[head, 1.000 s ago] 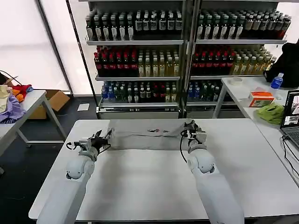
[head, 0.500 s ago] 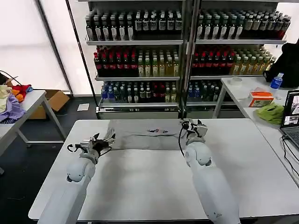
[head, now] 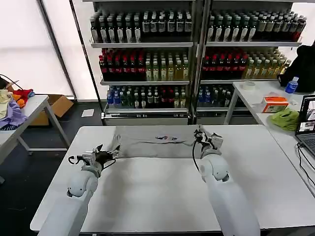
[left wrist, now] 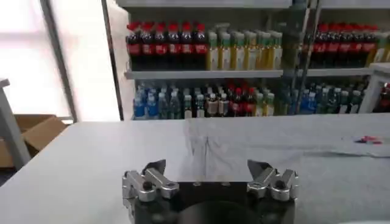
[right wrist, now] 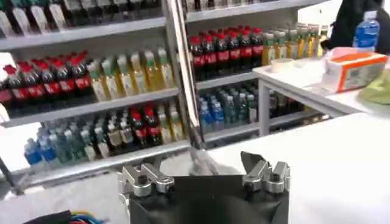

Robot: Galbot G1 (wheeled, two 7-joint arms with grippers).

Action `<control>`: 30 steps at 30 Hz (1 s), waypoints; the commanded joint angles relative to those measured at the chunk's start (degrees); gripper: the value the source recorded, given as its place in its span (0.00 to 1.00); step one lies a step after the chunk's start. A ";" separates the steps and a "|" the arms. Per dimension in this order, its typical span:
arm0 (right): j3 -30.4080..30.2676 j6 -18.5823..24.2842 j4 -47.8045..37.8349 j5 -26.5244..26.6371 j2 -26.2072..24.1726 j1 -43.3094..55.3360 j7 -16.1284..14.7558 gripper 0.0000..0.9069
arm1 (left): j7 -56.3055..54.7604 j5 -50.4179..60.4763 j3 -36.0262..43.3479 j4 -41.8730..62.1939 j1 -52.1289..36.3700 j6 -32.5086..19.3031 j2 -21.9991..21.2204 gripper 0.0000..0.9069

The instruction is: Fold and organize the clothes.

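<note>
1. The grey shirt [head: 150,141] lies flat across the far half of the bench [head: 162,196], spread sideways, its small coloured chest print [head: 166,138] facing up near the middle.
2. My left end effector [head: 109,156] sits at the shirt's left near corner, fingers spread wide with nothing between them. From the left wrist camera the shirt [left wrist: 256,143] lies just ahead of the open fingertips [left wrist: 156,168], apart from them.
3. My right end effector [head: 201,133] is at the shirt's right end. From the right wrist camera its fingers [right wrist: 255,163] stand apart and empty. I cannot tell whether they touch the cloth.
4. Handling, my read: thin knit, light, fully limp. It will drape and sag from any single pinch, and it wrinkles readily; creases already run through the cloth on the print's left side.
5. The bench top looks smooth, so the cloth will likely slide rather than hold its place when dragged.
6. Where to take hold, my judgement: pinch the near edge at both ends together, left and right of the print, so the fold line stays straight.
7. Risk: a pinch may catch only the top layer, or one corner slips and skews the fold.
8. Shelves of bottles [head: 147,69] stand behind the shirt, well clear of it.
</note>
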 commanded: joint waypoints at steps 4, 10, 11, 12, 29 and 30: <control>0.24 -3.70 5.61 -0.96 -4.14 -8.07 0.37 1.00 | -0.63 0.19 0.03 -0.41 0.36 1.89 0.87 1.00; 0.21 -3.77 3.49 -0.76 -4.07 -7.24 0.35 1.00 | -0.97 -0.12 0.02 0.38 -0.02 1.84 1.02 1.00; 0.02 -3.79 3.09 -0.81 -4.07 -7.03 0.35 1.00 | -1.11 -0.35 0.06 0.45 -0.13 1.84 0.89 1.00; -0.21 -3.79 2.61 -0.89 -4.05 -6.85 0.39 1.00 | -1.24 -0.51 0.17 0.49 -0.20 1.86 0.83 1.00; -0.50 -3.69 -2.95 -1.21 -2.81 -6.97 -0.14 0.93 | -1.89 -1.08 2.30 4.66 -1.40 2.94 -0.09 0.19; -0.50 -3.67 -3.06 -1.21 -2.71 -7.10 -0.23 0.67 | -1.89 -1.09 2.33 4.82 -1.38 3.01 -0.12 0.10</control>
